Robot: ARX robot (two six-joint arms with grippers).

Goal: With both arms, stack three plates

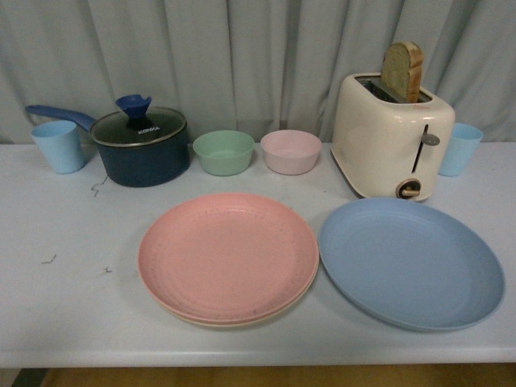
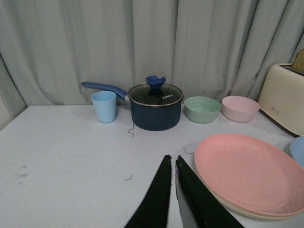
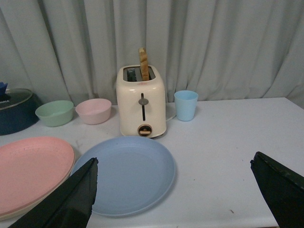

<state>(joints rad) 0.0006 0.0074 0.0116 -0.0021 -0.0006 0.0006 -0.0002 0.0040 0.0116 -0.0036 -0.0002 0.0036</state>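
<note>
The pink plate (image 1: 228, 255) lies on the beige plate (image 1: 242, 320), whose rim shows just beneath it, near the middle of the white table. To their right the blue plate (image 1: 411, 262) lies flat on its own. No arm shows in the front view. In the left wrist view my left gripper (image 2: 172, 158) is shut with nothing in it, just off the pink plate (image 2: 249, 172) and beige rim (image 2: 247, 212). In the right wrist view my right gripper (image 3: 174, 163) is open wide, empty, with the blue plate (image 3: 126, 173) beside one finger.
Along the back stand a light blue cup (image 1: 58, 146), a dark blue lidded pot (image 1: 141, 145), a green bowl (image 1: 223, 151), a pink bowl (image 1: 290, 151), a cream toaster (image 1: 393, 145) holding bread, and another blue cup (image 1: 459, 148). The table's front edge (image 1: 258, 359) is close.
</note>
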